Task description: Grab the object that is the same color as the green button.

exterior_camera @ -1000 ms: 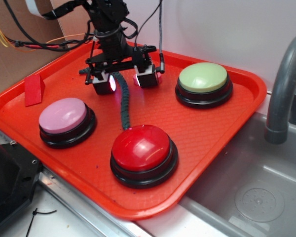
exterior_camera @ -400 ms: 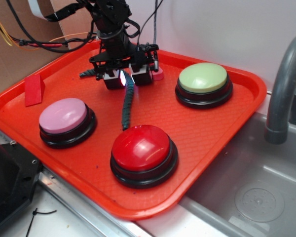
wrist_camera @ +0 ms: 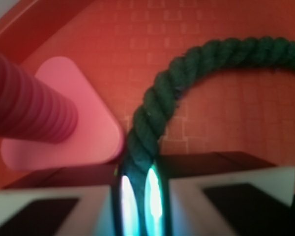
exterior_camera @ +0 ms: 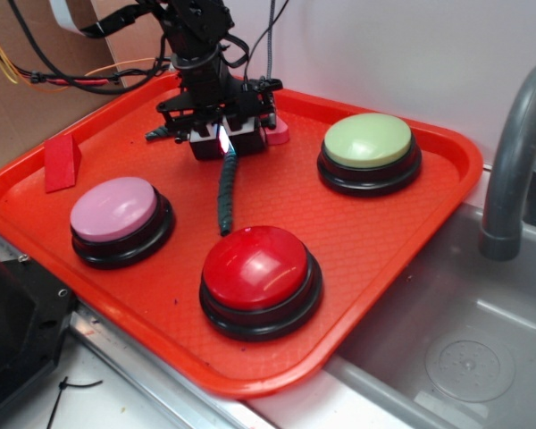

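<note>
Fingers drawn together since earlier, tool [exterior_camera: 225,140] pinching green rope [exterior_camera: 224,192] tightly, pink peg [wrist_camera: 59,118] just beside

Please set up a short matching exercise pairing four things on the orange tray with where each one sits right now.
Things:
1. green rope
2. green button
3. red wedge block
4. pink peg

Places:
A. by the tray's left rim
B. pinched between the gripper fingers
C. tray's right rear area
D. just beside the gripper, touching the rope in the wrist view

Pairs: 1-B, 2-C, 3-A, 4-D
</note>
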Controlling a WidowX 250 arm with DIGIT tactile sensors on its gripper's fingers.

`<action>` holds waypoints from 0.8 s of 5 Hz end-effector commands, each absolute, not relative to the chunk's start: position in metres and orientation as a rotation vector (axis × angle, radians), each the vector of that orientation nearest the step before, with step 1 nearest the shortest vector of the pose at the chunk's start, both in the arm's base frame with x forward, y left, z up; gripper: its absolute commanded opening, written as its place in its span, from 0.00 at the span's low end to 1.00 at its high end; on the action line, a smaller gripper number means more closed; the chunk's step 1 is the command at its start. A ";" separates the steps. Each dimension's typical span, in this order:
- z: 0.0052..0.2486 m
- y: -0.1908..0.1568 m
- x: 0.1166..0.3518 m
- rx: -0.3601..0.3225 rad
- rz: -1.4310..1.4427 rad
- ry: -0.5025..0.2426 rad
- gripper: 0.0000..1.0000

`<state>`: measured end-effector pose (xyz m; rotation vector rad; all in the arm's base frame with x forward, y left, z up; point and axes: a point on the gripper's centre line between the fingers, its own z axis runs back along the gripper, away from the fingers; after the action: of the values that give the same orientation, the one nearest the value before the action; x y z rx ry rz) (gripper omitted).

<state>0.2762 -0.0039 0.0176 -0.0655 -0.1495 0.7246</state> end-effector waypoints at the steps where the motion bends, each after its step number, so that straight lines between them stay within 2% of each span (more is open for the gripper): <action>1: 0.056 -0.002 0.269 -0.076 0.591 -0.123 0.00; 2: 0.084 -0.003 0.260 -0.048 0.342 -0.085 0.00; 3: 0.114 -0.009 0.248 -0.029 0.151 -0.082 0.00; 4: 0.155 -0.010 0.230 -0.094 0.031 -0.085 0.00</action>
<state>0.2196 -0.0185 0.1400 -0.0905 -0.0286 0.0323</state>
